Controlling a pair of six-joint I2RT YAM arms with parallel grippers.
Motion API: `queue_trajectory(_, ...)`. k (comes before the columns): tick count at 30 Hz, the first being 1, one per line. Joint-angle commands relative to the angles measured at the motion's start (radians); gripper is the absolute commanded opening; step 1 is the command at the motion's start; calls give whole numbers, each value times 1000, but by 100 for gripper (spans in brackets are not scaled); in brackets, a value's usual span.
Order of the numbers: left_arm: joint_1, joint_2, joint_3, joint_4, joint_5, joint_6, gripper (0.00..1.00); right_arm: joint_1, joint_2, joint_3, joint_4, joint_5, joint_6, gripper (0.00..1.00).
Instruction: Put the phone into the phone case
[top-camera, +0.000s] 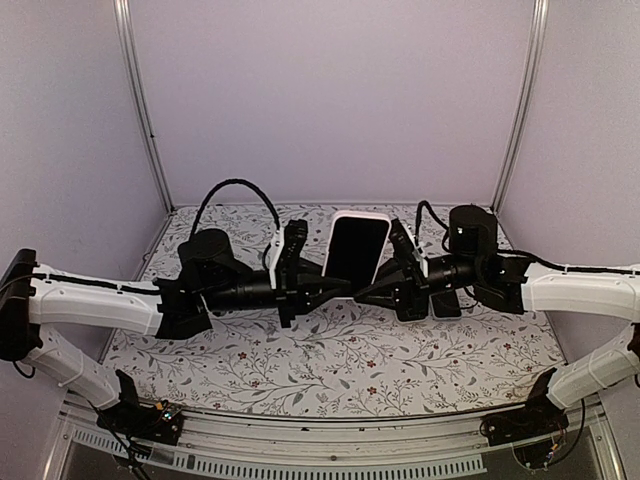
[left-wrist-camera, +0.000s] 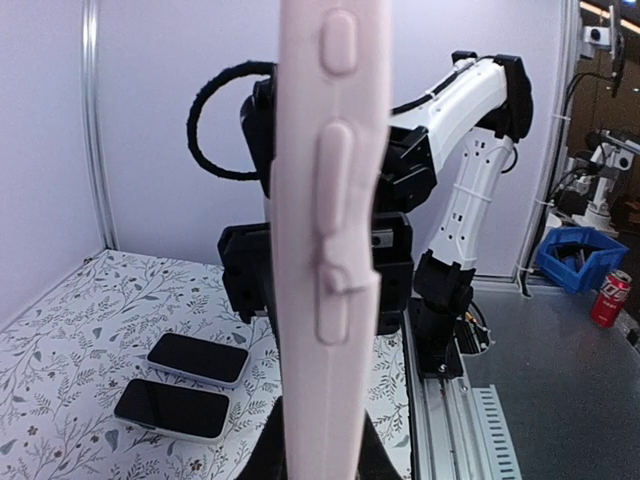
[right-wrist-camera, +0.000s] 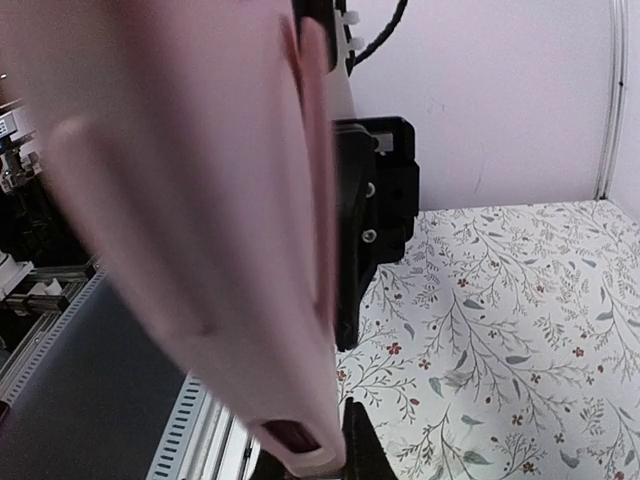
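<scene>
- The phone (top-camera: 357, 250) stood upright above the middle of the worktop (top-camera: 330, 365). Its dark screen was framed by the pale rim of the phone case (top-camera: 361, 216), so it looked already seated and the fitting seemed mostly done.
- What seemed left was pressing any loose corner home and setting it down.
- The left pincer (top-camera: 338, 287) was clamped on the phone case at its near lower edge.
- The right pincer (top-camera: 368, 292) met the same edge from the right; whether it gripped or only touched, I could not tell.
- The case's pinkish side covered part of both wrist views, blurred in the right one, and hid the corners and most of the fingers.
- Two other handsets (left-wrist-camera: 198, 358) lay flat on the right of the worktop, and from above the right arm partly covered them.
</scene>
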Motion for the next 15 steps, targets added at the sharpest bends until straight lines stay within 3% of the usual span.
queue_trajectory(1, -2, -29, 19, 79, -7, -19, 0, 18, 19, 17, -15, 23, -51, 0)
queue_trajectory(5, -2, -35, 15, 67, -13, -12, 0, 19, -11, 11, -41, 58, -83, 0)
queue_trajectory(6, -2, -36, 16, 61, -13, -10, 0, 19, -16, 11, -51, 78, -91, 13)
queue_trajectory(7, -2, -35, 18, 54, -13, -5, 0, 17, -25, 11, -65, 103, -94, 37)
queue_trajectory(8, -2, -36, 18, 48, -11, -3, 0, 17, -31, 12, -88, 124, -99, 54)
queue_trajectory(9, -2, -37, 18, 41, -7, 0, 0, 15, -44, 15, -111, 142, -116, 62)
queue_trajectory(11, -2, -39, 17, 31, -7, 4, 0, 10, -68, 20, -151, 163, -147, 70)
queue_trajectory(15, -2, -49, 5, 17, -6, 10, 0, -6, -129, 63, -245, 170, -202, 76)
